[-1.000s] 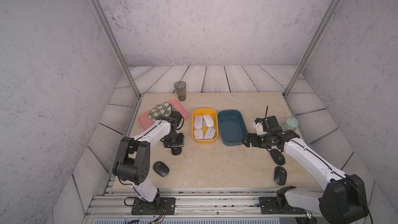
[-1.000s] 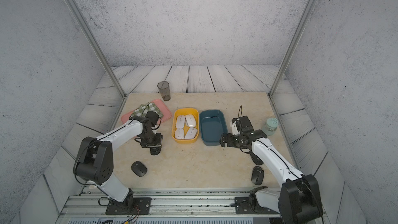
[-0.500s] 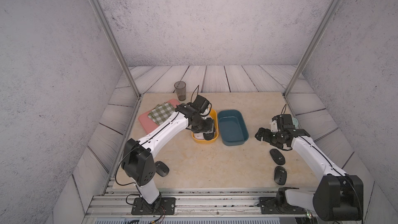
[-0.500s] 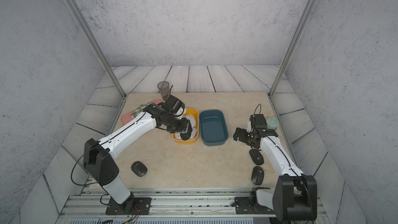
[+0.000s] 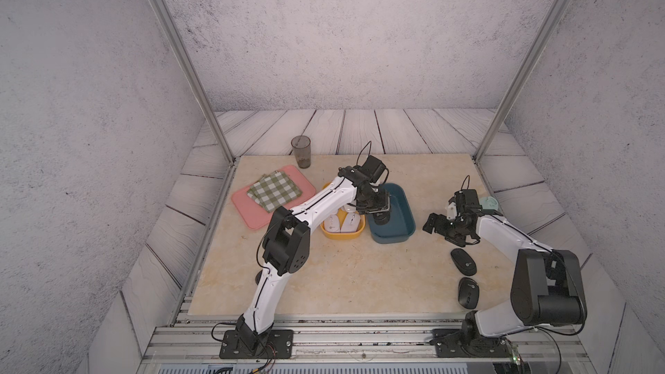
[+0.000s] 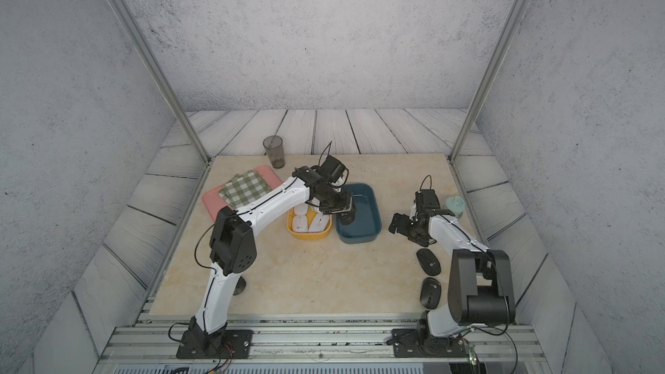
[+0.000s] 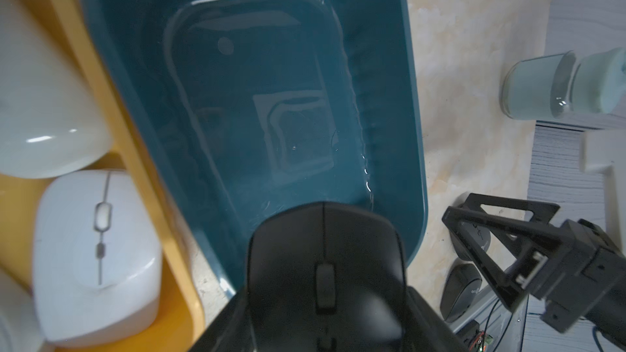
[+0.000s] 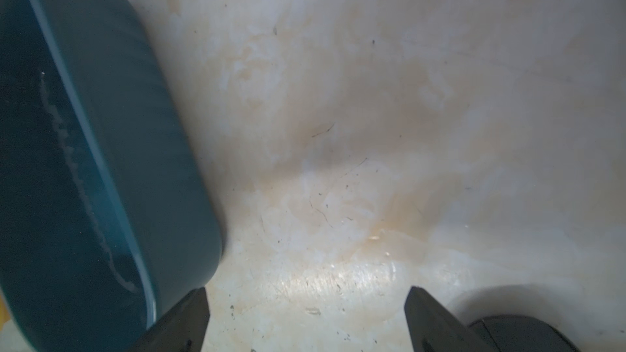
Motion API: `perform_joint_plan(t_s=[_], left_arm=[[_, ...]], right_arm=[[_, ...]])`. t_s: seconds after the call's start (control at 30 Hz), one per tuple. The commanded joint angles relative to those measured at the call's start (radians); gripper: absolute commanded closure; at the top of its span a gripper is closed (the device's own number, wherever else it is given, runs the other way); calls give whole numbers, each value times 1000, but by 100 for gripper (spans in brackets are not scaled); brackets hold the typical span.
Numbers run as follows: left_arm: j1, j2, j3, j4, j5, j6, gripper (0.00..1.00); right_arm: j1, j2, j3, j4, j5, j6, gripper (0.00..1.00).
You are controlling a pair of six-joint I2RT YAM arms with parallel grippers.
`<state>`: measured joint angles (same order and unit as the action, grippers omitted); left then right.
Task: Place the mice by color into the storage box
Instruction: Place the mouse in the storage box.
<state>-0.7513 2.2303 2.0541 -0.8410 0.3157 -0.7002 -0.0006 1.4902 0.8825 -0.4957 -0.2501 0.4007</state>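
Counter [image 5: 342,282]: pale marbled slab carrying everything below.
Pink tray [image 5: 248,212]: far-left part of the counter, under a checked cloth [image 5: 275,190].
Blue box [image 5: 401,210]: mid-counter, side by side with the yellow box. Its floor is bare in the left wrist view [image 7: 257,96].
Yellow box [image 5: 342,236]: on the blue box's left. White mice [image 5: 333,223] lie inside, two plainly seen in both top views, and the left arm covers the rest.
Left claw [image 5: 376,208]: clamped on a black mouse [image 7: 325,265], over the near end of the blue box. The mouse hangs clear of the box floor.
Right claw [image 8: 306,296]: jaws wide, nothing between them, above bare counter between the blue box and the loose black mice.
Cup [image 5: 301,151]: dark and upright, at the far edge behind the tray.
Loose black mice: two on the counter near the right arm [image 5: 463,261] [image 5: 468,293], close together. Another is half hidden behind the left arm [image 6: 240,284].
Mint jar [image 5: 489,204]: right edge, beside the right arm.
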Motion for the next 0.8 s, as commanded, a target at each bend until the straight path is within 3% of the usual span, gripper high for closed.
perform_joint_plan(t_s=[0.0,0.2,0.33,0.6,0.77], left_arm=[[-5,37,30,-28,-46,-56,54],[-14,107,55,-51,-100,-107,51],[-28,152,101,-97,-134,-116,43],[-47,196,161,-133,-158,-123,18],[-59,182,200,-138,-160,-115,16]], right_arm=[[2,-19,-17,11,-14,14,4],[1,-55,-25,8,-20,24,3],[1,-84,-25,-11,-2,17,1],[-1,-134,-23,-48,2,6,1],[-4,-164,-20,-74,2,7,1]])
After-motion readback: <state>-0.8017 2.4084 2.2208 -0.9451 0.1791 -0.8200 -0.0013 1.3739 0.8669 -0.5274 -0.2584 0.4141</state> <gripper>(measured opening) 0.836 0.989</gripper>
